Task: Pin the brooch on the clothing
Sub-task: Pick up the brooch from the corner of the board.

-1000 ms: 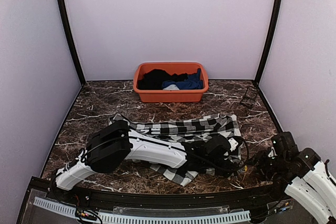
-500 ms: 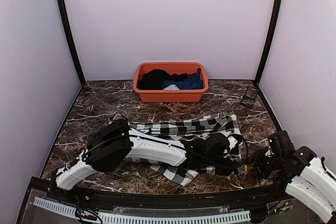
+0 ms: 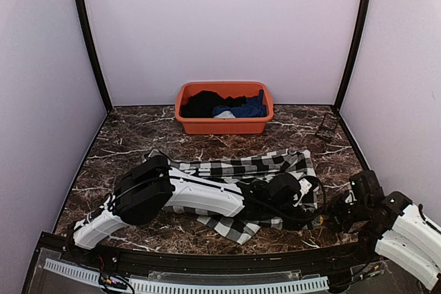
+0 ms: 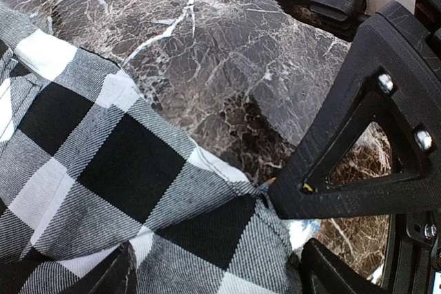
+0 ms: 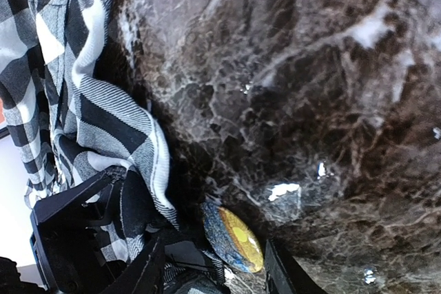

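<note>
From above, the clothing lies spread on the table, with the orange basin well beyond its far edge. The left gripper rests at the clothing's near right corner, its arm laid across the cloth. The right gripper sits just off that same corner, the brooch a small orange speck at its tip. In the left wrist view, the left fingers stand wide apart with a raised fold of the clothing's hem between them, not visibly pinched. One of the right fingers reaches the hem edge. The right wrist view shows the brooch tilted on edge between the right fingers, just beside the hem. The jaws are roughly half apart, and I cannot tell whether they actually clamp the brooch. The step in hand looks like bringing the pin to the hem. To do it well, the left jaws should first close on the fold so the cloth is lifted and taut. The right gripper should then hold the brooch firm and slide it in low along the hem rather than shoving the cloth away.
</note>
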